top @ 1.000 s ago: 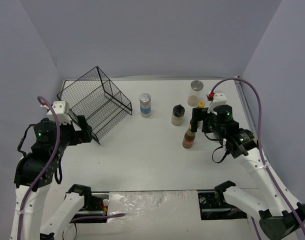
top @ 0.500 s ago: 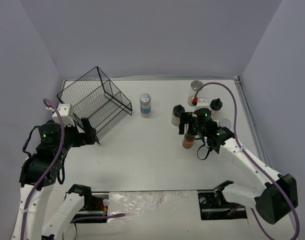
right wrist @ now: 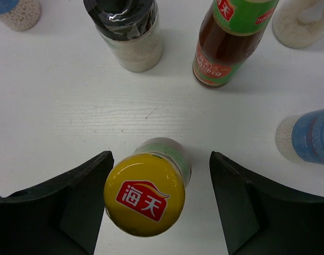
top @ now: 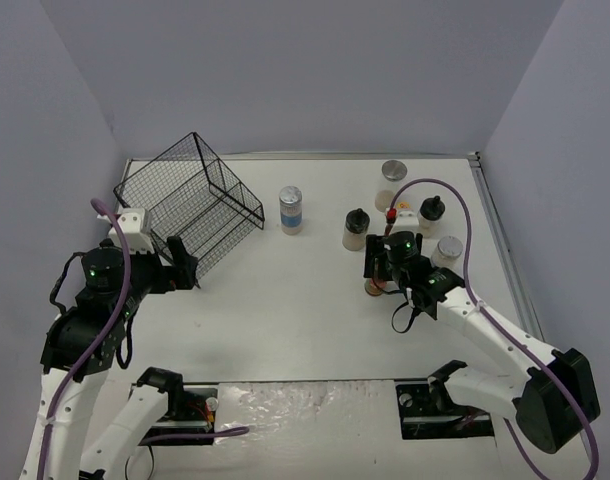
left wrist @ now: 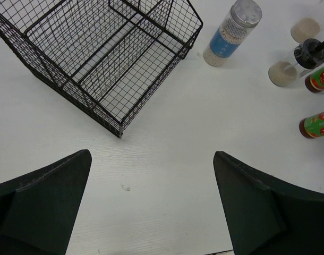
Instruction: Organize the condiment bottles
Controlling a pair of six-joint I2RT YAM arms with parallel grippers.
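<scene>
A dark red sauce bottle with a yellow cap (right wrist: 145, 194) stands upright between the fingers of my right gripper (right wrist: 161, 156). The jaws are open around it: the left finger is close to the cap and a gap shows on the right. From above, the right gripper (top: 377, 268) covers this bottle (top: 373, 289). Behind it stand a black-capped shaker (right wrist: 127, 32) and a second sauce bottle (right wrist: 231, 40). A blue-labelled jar (top: 290, 210) stands alone mid-table. My left gripper (left wrist: 152, 155) hangs open over bare table, near the basket.
A black wire basket (top: 190, 200) lies tilted at the back left. Another silver-lidded jar (top: 392, 180), a black-capped shaker (top: 431, 210) and a jar (top: 447, 250) crowd the right side near the table's right edge.
My right gripper has swung left and down over the yellow-capped sauce bottle, and its jaws have narrowed around it. The left arm shifted slightly.
</scene>
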